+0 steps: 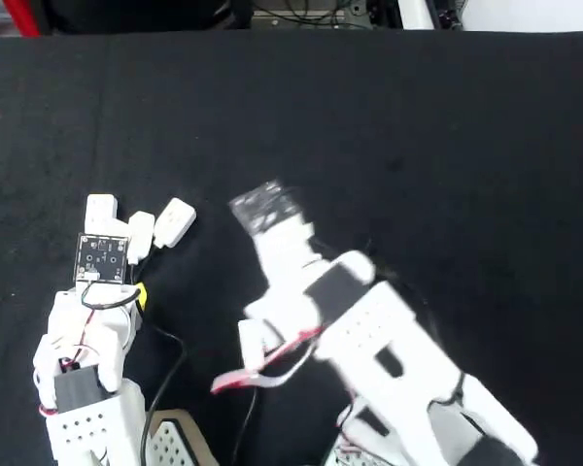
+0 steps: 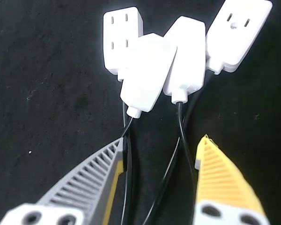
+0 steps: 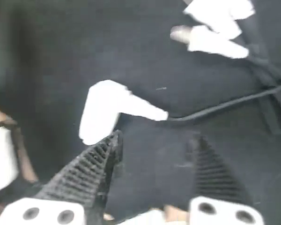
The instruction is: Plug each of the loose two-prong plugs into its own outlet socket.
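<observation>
Four white outlet blocks (image 2: pixel 122 37) (image 2: pixel 241 33) lie on the black cloth. The middle two lie with their slots out of sight. My left gripper (image 2: pixel 161 140) is open just short of the outlet blocks, and both black cords (image 2: pixel 178 136) run between its grey and yellow fingers. From above, this cluster (image 1: pixel 141 228) sits ahead of my left arm (image 1: pixel 87 340). My right gripper (image 3: pixel 154 140) is open with nothing between its fingers. It hovers over a white plug piece (image 3: pixel 103 112) with a cord. It appears blurred (image 1: pixel 267 209) to the right of the cluster.
Black cloth (image 1: pixel 418 126) covers the table, with wide free room at the back and right. A red ribbon cable (image 1: pixel 262 374) hangs from the right arm. A tan and white piece (image 1: pixel 175 442) lies at the front edge between the arms.
</observation>
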`<move>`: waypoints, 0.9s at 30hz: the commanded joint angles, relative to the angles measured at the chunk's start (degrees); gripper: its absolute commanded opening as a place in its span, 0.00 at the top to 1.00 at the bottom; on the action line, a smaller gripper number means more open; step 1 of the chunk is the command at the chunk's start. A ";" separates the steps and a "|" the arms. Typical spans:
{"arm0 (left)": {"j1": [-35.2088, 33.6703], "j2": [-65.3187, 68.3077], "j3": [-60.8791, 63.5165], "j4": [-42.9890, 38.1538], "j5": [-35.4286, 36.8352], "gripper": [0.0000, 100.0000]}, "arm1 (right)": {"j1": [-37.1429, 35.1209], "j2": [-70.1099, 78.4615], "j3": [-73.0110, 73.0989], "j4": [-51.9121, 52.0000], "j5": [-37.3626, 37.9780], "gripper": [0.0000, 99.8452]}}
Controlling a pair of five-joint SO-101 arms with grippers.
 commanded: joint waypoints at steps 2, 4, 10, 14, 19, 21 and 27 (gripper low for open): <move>0.40 -0.53 0.31 -1.41 -0.62 0.75 | -8.70 4.79 -2.68 -3.87 -13.89 0.72; 0.40 -0.53 0.31 -1.41 -0.62 0.75 | -11.87 9.10 -2.51 -5.19 -15.82 0.72; 0.40 -0.53 0.31 -1.41 -0.62 0.75 | -15.03 22.73 -2.86 -8.62 -20.48 0.72; 0.66 -0.53 0.31 -1.41 -0.62 0.75 | -15.03 28.18 -2.51 -13.27 -21.27 0.72; 0.66 -0.53 0.31 -1.41 -0.62 0.75 | -15.03 32.92 -2.33 -18.73 -22.51 0.72; 0.66 -0.53 0.31 -1.41 -0.62 0.75 | -15.03 34.86 -2.33 -19.96 -22.51 0.72; 0.75 -0.53 0.31 -1.41 -0.62 0.75 | -14.86 36.00 -2.51 -21.45 -21.54 0.95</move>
